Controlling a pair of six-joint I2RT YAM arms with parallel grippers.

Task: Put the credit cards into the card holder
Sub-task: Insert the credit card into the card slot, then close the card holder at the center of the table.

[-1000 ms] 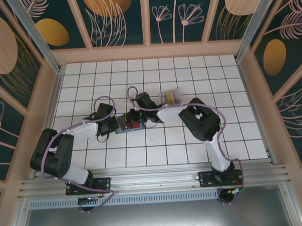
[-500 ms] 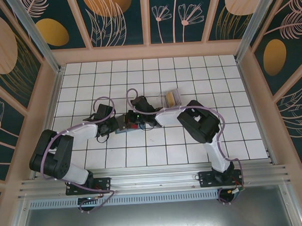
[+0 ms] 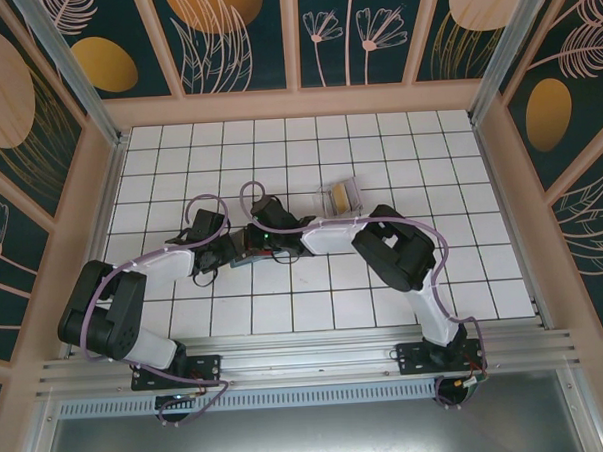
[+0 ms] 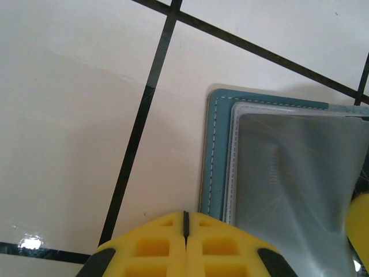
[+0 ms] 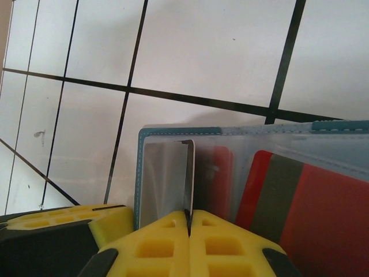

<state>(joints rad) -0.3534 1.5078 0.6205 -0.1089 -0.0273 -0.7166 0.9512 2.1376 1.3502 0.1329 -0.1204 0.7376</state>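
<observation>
While the left gripper (image 4: 185, 222) sits closed at the teal-blue folding wallet (image 4: 216, 161), its embossed lettering illegible, the right gripper (image 5: 188, 214) pinches a thin pale card (image 5: 192, 173) beside a red plastic card (image 5: 300, 213).

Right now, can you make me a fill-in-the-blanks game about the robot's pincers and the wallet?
The card with the grey stripe is ___. The left pincer and the right pincer are both ___, not open. The card holder lies on white ___ with black lines between them.
Missing words: red; shut; tiles.
</observation>
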